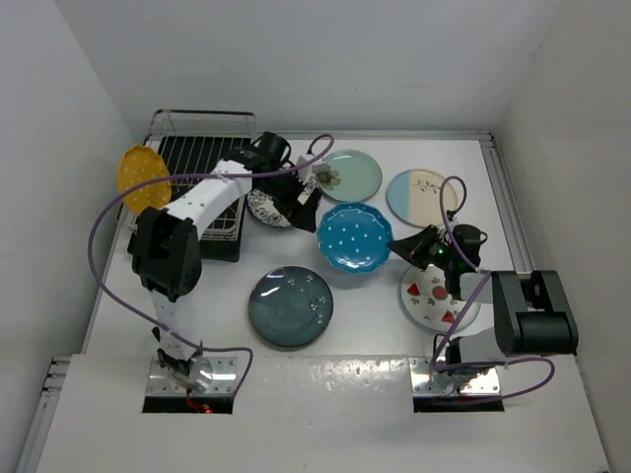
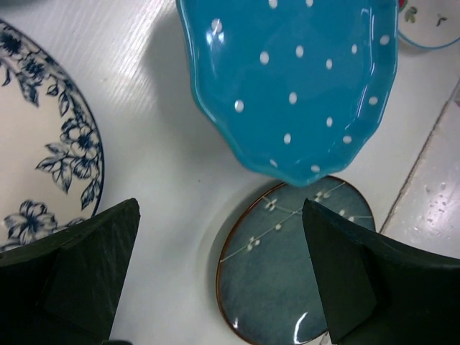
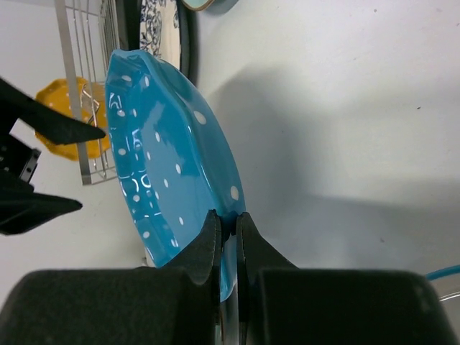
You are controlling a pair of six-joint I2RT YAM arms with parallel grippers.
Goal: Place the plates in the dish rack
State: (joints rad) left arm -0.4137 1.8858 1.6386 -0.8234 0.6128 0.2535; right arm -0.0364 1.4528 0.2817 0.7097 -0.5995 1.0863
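Note:
My right gripper (image 1: 406, 246) is shut on the rim of the dotted bright blue plate (image 1: 355, 236) and holds it tilted above the table; the wrist view shows the jaws (image 3: 228, 223) pinching the plate's edge (image 3: 165, 144). My left gripper (image 1: 304, 204) is open and empty, just left of that plate and beside the blue-floral plate (image 1: 264, 207). Its wrist view shows the dotted plate (image 2: 295, 79), the floral plate (image 2: 43, 144) and the dark teal plate (image 2: 280, 273). The dish rack (image 1: 197, 158) stands at the far left, with the yellow plate (image 1: 143, 177) upright at its left side.
The mint green plate (image 1: 347, 175) and the blue-and-cream plate (image 1: 422, 195) lie flat at the back. The dark teal plate (image 1: 290, 305) lies front centre. The watermelon plate (image 1: 434, 296) lies under my right arm. White walls enclose the table.

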